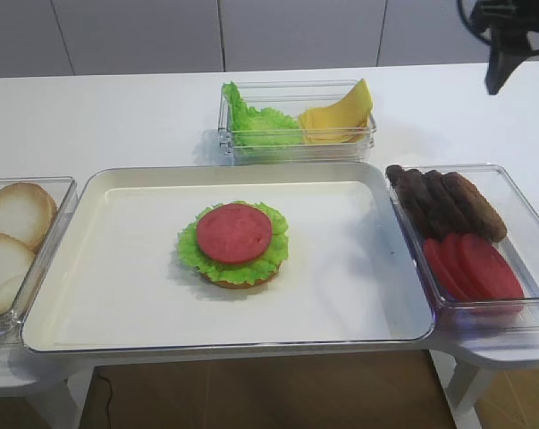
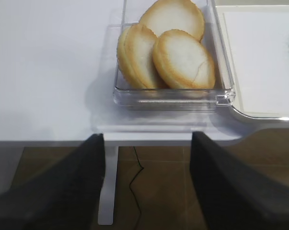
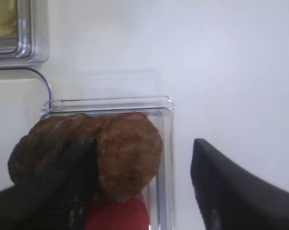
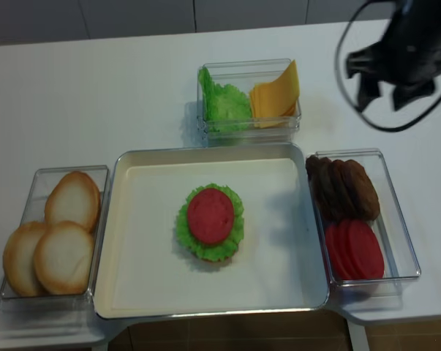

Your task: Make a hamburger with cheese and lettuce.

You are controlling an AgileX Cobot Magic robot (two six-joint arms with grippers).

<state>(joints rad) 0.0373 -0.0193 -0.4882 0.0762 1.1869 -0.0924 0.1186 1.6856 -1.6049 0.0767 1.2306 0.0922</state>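
The hamburger sits mid-tray: a tan bun base, a ruffled green leaf and a round red slice on top; it also shows in the realsense view. More lettuce and the cheese slices share a clear box behind the tray. My right gripper is open and empty, raised above the table behind the patty box; in its wrist view the jaws stand wide apart over the box's far corner. My left gripper is open and empty, off the table's front left, before the bun box.
A metal tray holds the hamburger. A clear box at the right holds dark patties and red slices. A clear box at the left holds pale bun halves. Floor and a table leg show below the left gripper.
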